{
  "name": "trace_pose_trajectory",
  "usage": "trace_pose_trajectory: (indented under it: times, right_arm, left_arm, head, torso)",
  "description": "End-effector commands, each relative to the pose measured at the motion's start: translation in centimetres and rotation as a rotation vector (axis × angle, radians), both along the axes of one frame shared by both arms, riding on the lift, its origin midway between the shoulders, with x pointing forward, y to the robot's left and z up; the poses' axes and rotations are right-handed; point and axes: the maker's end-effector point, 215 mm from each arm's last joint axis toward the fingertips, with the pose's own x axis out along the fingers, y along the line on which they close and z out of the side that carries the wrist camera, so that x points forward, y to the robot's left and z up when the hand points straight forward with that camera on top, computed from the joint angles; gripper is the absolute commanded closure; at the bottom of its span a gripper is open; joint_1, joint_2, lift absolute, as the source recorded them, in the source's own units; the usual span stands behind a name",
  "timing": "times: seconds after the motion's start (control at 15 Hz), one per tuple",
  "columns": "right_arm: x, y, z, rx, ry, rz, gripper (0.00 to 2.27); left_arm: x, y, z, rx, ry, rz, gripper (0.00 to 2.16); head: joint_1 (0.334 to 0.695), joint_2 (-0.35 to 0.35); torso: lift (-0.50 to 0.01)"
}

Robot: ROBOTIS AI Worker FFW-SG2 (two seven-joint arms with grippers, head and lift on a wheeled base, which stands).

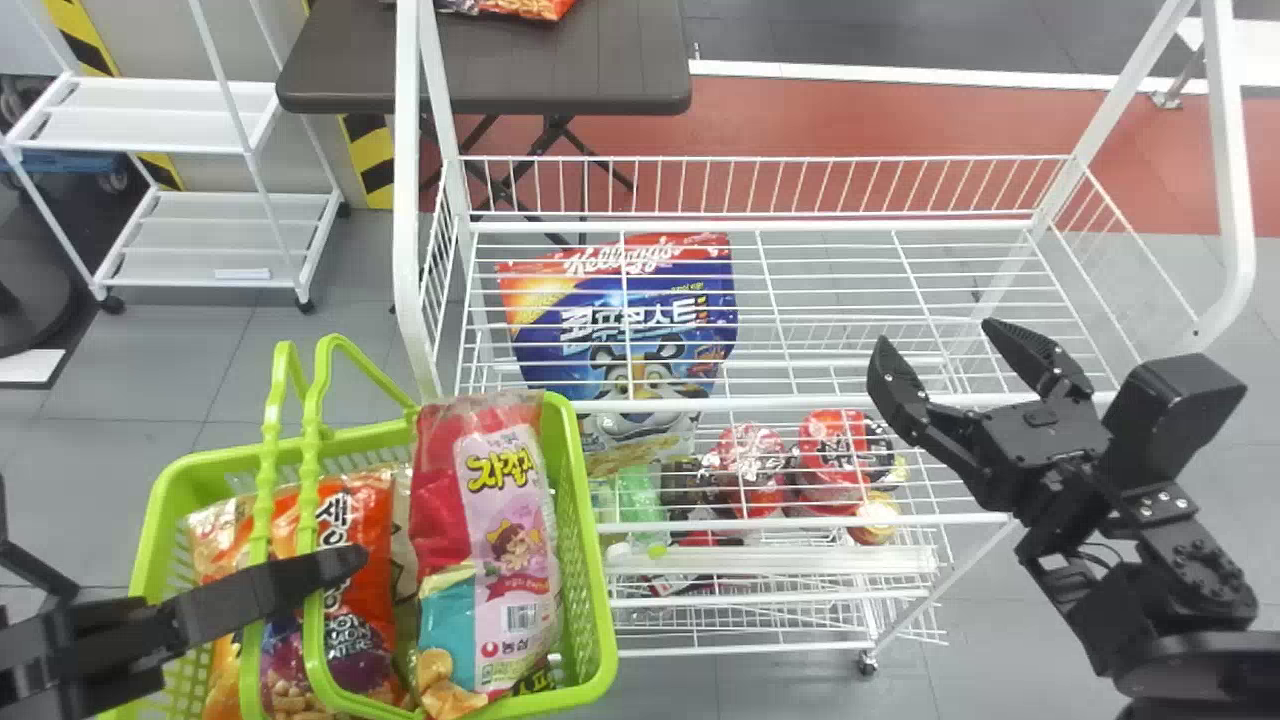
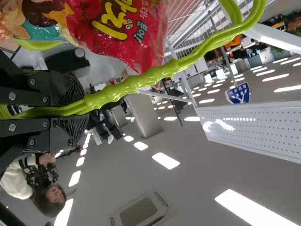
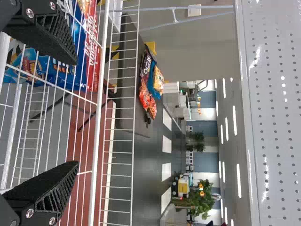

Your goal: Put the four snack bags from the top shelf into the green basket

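At the lower left of the head view, my left gripper (image 1: 335, 575) is closed around the handles of the green basket (image 1: 592, 600); the left wrist view shows the gripper (image 2: 77, 109) shut on the green handles (image 2: 155, 75). Inside the basket are a pink snack bag (image 1: 510, 560), an orange one (image 1: 360, 540) and others partly covered. My right gripper (image 1: 935, 365) stands open over the right part of the top shelf (image 1: 830, 255), holding nothing; the right wrist view shows the gripper (image 3: 66, 113) with its fingers apart. A blue and red cereal bag (image 1: 625, 320) stands at the shelf's left end.
Below, a lower shelf (image 1: 700, 525) holds red packages (image 1: 750, 465) and a green bottle (image 1: 640, 500). White posts and wire rails frame the rack. Behind it stands a dark table (image 1: 600, 60) with bags; a white cart (image 1: 230, 215) is at the back left.
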Motion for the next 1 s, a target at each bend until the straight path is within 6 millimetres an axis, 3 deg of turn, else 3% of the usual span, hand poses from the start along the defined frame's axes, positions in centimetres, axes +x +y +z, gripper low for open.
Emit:
trace_pose_trajectory:
  times: [0.0,0.93]
  right_arm:
    - [-0.3,-0.1,0.0,0.013,-0.004,-0.003,0.06]
    - [-0.5,-0.3,-0.8,0.019,0.012,-0.009,0.08]
  left_arm:
    - [-0.1,0.0,0.1,-0.008,-0.002,-0.003,2.15]
    - [0.3,0.4,-0.9,-0.012,0.015,0.007,2.15]
  head:
    - [0.695,-0.053]
    - [0.695,-0.054]
  torso:
    - [0.0]
    - [0.0]
